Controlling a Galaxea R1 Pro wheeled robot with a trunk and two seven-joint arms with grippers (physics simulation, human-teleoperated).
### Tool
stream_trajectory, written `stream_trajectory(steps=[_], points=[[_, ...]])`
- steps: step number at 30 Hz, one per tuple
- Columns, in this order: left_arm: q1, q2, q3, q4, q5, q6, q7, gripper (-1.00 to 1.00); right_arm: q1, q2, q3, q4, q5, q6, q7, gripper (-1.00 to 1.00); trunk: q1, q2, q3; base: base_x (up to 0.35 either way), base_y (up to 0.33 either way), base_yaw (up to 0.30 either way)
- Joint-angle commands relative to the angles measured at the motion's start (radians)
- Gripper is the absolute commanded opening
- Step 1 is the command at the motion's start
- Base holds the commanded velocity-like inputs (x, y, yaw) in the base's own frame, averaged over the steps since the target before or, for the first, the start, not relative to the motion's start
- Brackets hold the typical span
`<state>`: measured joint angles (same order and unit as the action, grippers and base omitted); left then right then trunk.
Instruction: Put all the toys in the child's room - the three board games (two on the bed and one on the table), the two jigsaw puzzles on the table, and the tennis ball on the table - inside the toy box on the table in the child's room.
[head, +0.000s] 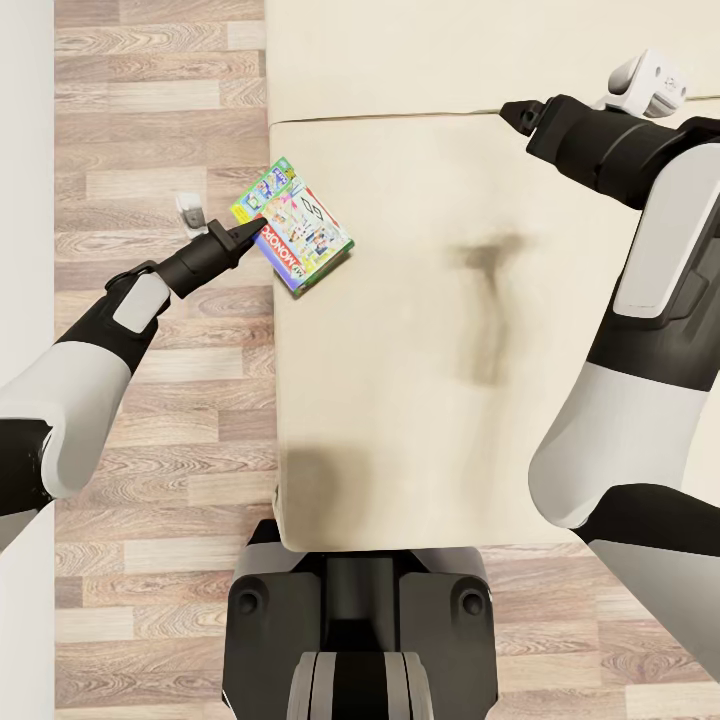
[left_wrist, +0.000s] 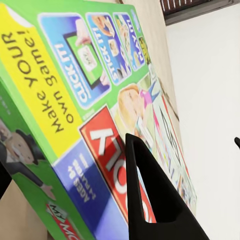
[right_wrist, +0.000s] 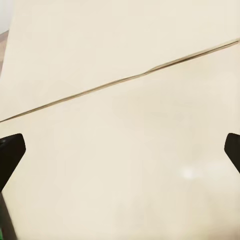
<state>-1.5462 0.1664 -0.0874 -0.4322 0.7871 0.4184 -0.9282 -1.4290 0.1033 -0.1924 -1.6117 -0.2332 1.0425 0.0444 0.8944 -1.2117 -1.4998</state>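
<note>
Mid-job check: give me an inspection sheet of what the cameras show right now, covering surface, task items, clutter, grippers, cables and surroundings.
Surface: beige bed, plain mattress with a seam across its far part.
Job's things: one board game, a green Monopoly box, lying flat at the bed's left edge, one corner just over the side.
Clutter: none seen.
Grippers: left gripper at the game box, one finger over its lid; whether it is clamped cannot be told. Right gripper open over bare mattress, holding nothing.
Cables: nothing seen.
Surroundings: wood-plank floor; white wall at far left.
</note>
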Motion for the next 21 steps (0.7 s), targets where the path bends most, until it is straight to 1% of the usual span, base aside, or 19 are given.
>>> stream_trajectory(steps=[1, 21], points=[[0.0, -0.007, -0.017, 0.002, -0.001, 0.011, 0.001, -1.0, -0.001, 0.001, -0.002, -0.001, 0.002, 0.005, 0.005, 1.0, 0.0, 0.0, 0.0, 0.0, 0.0, 0.0], [0.0, -0.007, -0.017, -0.003, 0.002, 0.008, -0.008, -1.0, -0.002, 0.001, -0.001, -0.001, 0.002, 0.005, 0.005, 1.0, 0.0, 0.0, 0.0, 0.0, 0.0, 0.0]])
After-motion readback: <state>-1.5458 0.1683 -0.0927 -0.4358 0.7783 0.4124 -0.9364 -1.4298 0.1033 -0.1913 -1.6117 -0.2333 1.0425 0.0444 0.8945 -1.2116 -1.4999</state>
